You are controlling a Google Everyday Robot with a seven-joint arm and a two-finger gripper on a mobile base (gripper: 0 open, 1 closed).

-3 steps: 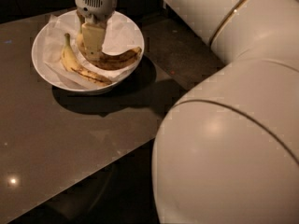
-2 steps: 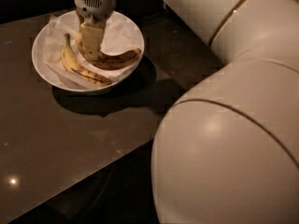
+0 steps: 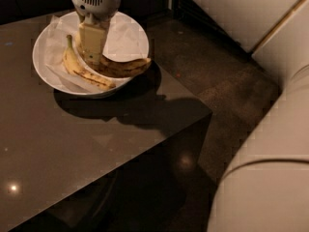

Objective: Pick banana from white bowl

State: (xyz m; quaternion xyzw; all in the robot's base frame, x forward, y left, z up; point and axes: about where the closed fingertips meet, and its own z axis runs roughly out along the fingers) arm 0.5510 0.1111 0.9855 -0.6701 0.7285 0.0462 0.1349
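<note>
The white bowl (image 3: 46,64), lined with crumpled white paper, stands at the back of the dark table. The banana (image 3: 124,66), dull yellow with heavy brown mottling, lies in the bowl's right half with its browned end over the right rim. A brighter yellow banana (image 3: 82,70) with a greenish stem lies to its left. My gripper (image 3: 91,45) reaches down from the top into the bowl. It grips the mottled banana around its middle.
The dark glossy table (image 3: 72,144) ends in a corner at the right, with dark floor (image 3: 217,76) beyond. My arm's large white segments (image 3: 270,178) fill the lower right and the upper right.
The arm's big white segments have swung away to the right, uncovering the table corner and the floor. The gripper has moved slightly left and up.
</note>
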